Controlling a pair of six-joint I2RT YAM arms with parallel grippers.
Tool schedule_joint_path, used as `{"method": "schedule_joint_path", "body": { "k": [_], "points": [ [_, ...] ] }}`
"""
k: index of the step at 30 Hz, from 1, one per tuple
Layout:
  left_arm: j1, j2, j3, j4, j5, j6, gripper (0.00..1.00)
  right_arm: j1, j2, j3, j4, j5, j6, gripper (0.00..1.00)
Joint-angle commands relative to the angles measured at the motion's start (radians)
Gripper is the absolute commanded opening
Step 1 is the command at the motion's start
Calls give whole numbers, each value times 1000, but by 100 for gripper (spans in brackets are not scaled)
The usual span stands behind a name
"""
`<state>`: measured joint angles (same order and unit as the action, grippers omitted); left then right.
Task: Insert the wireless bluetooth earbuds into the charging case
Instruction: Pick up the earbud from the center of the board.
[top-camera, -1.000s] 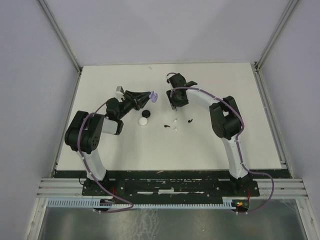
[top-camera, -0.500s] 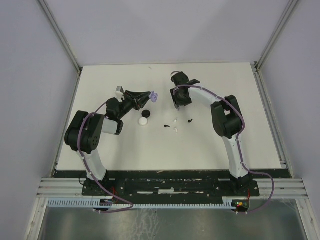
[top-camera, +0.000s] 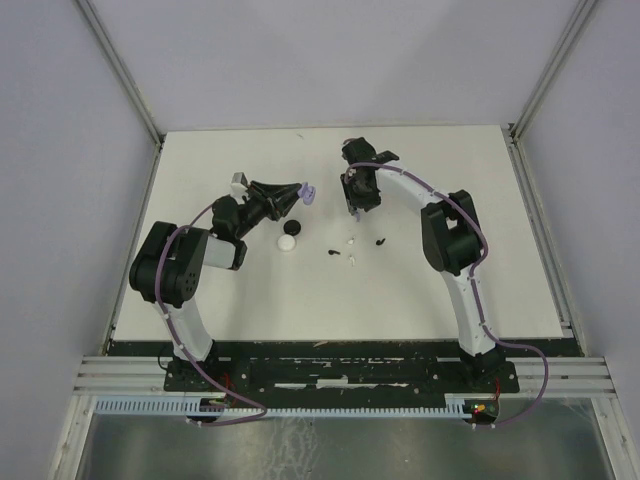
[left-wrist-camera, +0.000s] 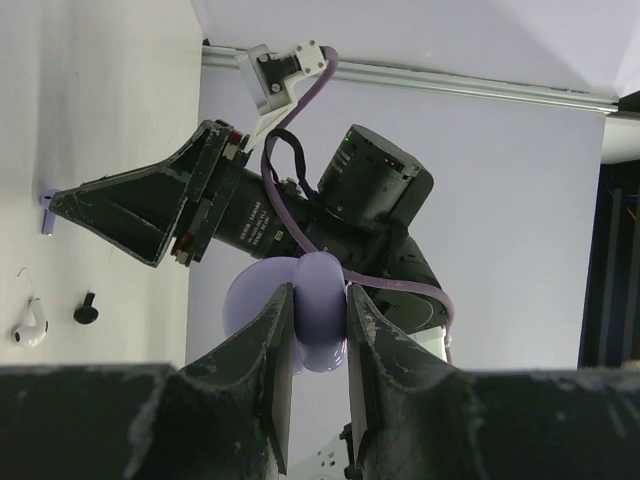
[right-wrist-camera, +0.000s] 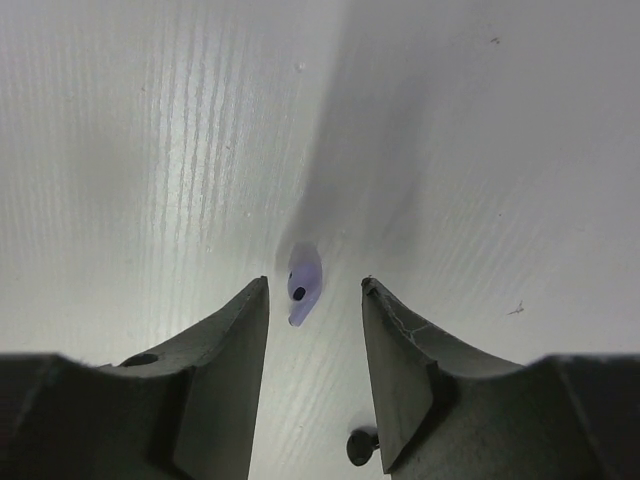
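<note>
My left gripper (left-wrist-camera: 318, 335) is shut on the lilac charging case (left-wrist-camera: 320, 315), held above the table with its round lid (left-wrist-camera: 248, 300) swung open; in the top view the case (top-camera: 308, 192) sits at the fingertips. My right gripper (right-wrist-camera: 314, 284) points down at the table, open, with a pale lilac earbud (right-wrist-camera: 303, 283) lying between its fingertips, touching neither. A black earbud (right-wrist-camera: 360, 445) lies near its right finger. In the top view the right gripper (top-camera: 356, 205) stands right of the case. Two white earbuds (top-camera: 351, 243) (top-camera: 353, 260) and two black ones (top-camera: 333, 252) (top-camera: 381, 240) lie in front of it.
A white round puck (top-camera: 288, 242) and a black one (top-camera: 293, 228) rest below the left gripper. The white table (top-camera: 250, 290) is walled at the back and both sides. The left wrist view shows the right arm (left-wrist-camera: 240, 215) close ahead of the case.
The right gripper has shifted slightly back and to the right, and its jaws have narrowed around the lilac earbud. The left gripper and the case have not moved.
</note>
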<state>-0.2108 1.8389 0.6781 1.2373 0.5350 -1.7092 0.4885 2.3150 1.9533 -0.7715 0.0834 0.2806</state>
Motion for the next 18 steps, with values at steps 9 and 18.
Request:
{"method": "schedule_joint_path", "body": {
  "k": [9,18],
  "points": [
    [6,-3,-3,73,23,14,3,-2,46,57,-34,-27,20,46],
    [5,2,5,74,26,14,3,-2,64,81,-57,-30,11,41]
  ]
}}
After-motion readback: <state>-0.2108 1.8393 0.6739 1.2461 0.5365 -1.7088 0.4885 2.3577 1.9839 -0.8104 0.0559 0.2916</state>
